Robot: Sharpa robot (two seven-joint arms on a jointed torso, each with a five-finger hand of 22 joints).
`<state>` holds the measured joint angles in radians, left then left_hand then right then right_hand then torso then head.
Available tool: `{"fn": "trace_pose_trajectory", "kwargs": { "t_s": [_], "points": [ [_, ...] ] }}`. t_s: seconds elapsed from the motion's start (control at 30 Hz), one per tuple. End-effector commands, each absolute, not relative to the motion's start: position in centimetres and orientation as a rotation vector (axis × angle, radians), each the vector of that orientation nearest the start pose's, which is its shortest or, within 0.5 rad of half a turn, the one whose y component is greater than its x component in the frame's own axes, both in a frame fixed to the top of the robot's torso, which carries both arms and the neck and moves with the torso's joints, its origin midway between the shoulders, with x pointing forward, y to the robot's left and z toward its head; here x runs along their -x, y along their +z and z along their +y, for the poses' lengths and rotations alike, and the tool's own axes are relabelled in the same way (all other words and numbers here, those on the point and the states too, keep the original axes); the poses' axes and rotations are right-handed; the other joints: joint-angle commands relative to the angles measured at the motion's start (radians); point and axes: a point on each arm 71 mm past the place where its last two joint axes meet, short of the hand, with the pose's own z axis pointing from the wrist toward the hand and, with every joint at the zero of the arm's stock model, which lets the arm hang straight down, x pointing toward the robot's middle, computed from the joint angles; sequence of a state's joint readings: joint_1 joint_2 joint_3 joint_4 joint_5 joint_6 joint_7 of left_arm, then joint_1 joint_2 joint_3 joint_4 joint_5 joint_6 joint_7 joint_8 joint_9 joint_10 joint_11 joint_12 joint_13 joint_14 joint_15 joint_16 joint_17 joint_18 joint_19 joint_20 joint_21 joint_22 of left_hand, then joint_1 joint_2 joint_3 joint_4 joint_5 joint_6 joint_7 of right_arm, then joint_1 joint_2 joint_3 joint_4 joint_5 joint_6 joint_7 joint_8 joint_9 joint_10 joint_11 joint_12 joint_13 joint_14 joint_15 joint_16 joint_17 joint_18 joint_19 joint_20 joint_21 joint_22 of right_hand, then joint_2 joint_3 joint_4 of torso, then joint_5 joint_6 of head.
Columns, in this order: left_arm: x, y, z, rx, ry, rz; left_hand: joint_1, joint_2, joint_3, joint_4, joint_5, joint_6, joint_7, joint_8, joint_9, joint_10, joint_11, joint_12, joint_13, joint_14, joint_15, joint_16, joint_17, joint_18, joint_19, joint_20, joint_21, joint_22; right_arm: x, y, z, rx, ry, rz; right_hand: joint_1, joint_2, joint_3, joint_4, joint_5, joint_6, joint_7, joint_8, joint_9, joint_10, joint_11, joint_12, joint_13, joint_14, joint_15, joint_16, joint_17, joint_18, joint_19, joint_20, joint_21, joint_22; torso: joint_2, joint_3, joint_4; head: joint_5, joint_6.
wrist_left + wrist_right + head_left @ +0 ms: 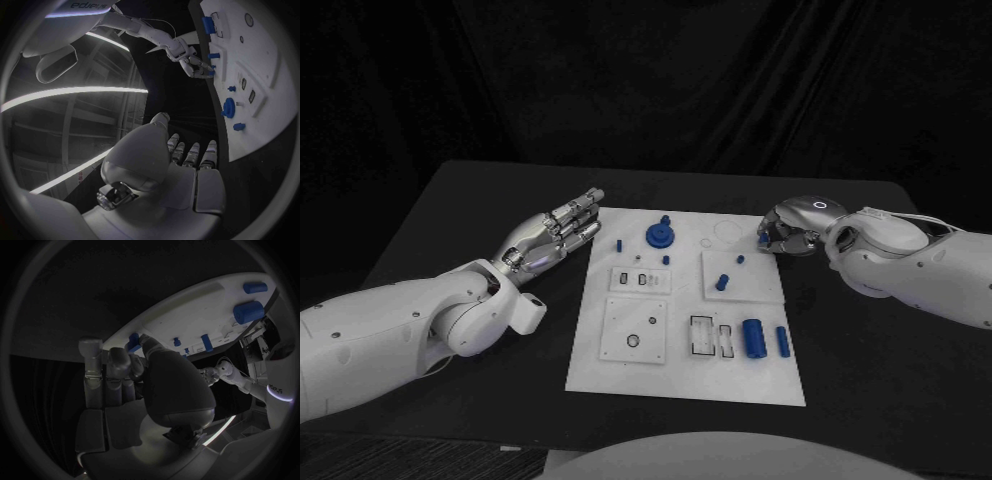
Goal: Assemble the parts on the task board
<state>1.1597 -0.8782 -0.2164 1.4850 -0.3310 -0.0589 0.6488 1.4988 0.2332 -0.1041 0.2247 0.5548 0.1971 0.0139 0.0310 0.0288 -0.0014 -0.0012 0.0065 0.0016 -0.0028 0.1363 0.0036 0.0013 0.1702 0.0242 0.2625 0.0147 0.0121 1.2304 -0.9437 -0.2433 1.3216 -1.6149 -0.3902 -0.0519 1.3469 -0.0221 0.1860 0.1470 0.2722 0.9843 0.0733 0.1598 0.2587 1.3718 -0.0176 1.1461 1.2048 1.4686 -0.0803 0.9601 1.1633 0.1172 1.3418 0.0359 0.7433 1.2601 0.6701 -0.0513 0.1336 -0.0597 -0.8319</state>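
Blue parts [753, 338] across white task board [687, 375]

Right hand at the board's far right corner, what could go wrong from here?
1. The right hand sits with curled fingers at the edge of the white task board; it could nudge the plate and shift the loose parts.
2. The large blue cylinder and thin blue rod lie on their sides and may roll if the board moves.
3. The left hand, open beside the board's left edge, could brush it too.
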Motion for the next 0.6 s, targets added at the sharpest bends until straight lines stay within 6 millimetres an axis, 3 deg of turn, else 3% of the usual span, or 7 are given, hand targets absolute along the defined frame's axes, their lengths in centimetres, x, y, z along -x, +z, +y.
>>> {"fn": "trace_pose_trajectory", "kwargs": {
  "t_s": [0.03,0.3,0.6],
  "points": [
    [-44.5,-24.1,21.7,0.641,-1.734,1.613,-0.004,-0.008,0.006,-0.002,0.005,-0.004,0.005,0.002,0.000,0.001,0.008,-0.007,-0.002,0.003,0.008,-0.004,-0.001,0.010,0.002,0.007,0.005,0.001,-48.6,-24.1,-31.8,0.287,0.290,1.684,0.012,0.006,-0.001,-0.009,-0.023,0.016,0.003,0.009,0.018,0.007,-0.002,0.008,0.004,0.028,0.003,-0.006,0.001,0.015,0.010,0.000,-0.006,0.003,0.000,0.0008,0.0002,0.001,-0.002],
    [-44.5,-24.2,21.6,0.643,-1.735,1.616,-0.004,-0.008,0.006,-0.003,0.006,-0.004,0.005,0.002,0.000,0.001,0.009,-0.007,-0.002,0.003,0.008,-0.004,-0.001,0.010,0.002,0.007,0.005,0.001,-48.1,-23.6,-31.6,0.276,0.319,1.647,0.004,0.012,-0.007,-0.001,-0.097,0.049,0.003,0.018,0.052,0.019,0.013,0.017,0.010,0.029,0.013,-0.026,-0.012,0.011,0.021,0.007,0.010,0.016,0.000,0.0014,-0.0013,0.004,-0.001],
    [-44.5,-24.2,21.7,0.645,-1.736,1.622,-0.003,-0.008,0.008,-0.005,0.007,-0.004,0.005,0.001,0.000,0.001,0.010,-0.007,-0.002,0.003,0.009,-0.004,-0.001,0.010,0.002,0.008,0.005,0.001,-47.0,-21.6,-29.6,0.219,0.416,1.620,0.009,0.015,-0.011,0.008,-0.148,0.061,0.000,0.009,0.061,0.020,0.011,0.011,0.005,0.030,0.012,-0.039,-0.023,0.013,0.025,0.007,0.006,0.020,0.000,0.0012,-0.0003,0.007,-0.003]
  ]
}}
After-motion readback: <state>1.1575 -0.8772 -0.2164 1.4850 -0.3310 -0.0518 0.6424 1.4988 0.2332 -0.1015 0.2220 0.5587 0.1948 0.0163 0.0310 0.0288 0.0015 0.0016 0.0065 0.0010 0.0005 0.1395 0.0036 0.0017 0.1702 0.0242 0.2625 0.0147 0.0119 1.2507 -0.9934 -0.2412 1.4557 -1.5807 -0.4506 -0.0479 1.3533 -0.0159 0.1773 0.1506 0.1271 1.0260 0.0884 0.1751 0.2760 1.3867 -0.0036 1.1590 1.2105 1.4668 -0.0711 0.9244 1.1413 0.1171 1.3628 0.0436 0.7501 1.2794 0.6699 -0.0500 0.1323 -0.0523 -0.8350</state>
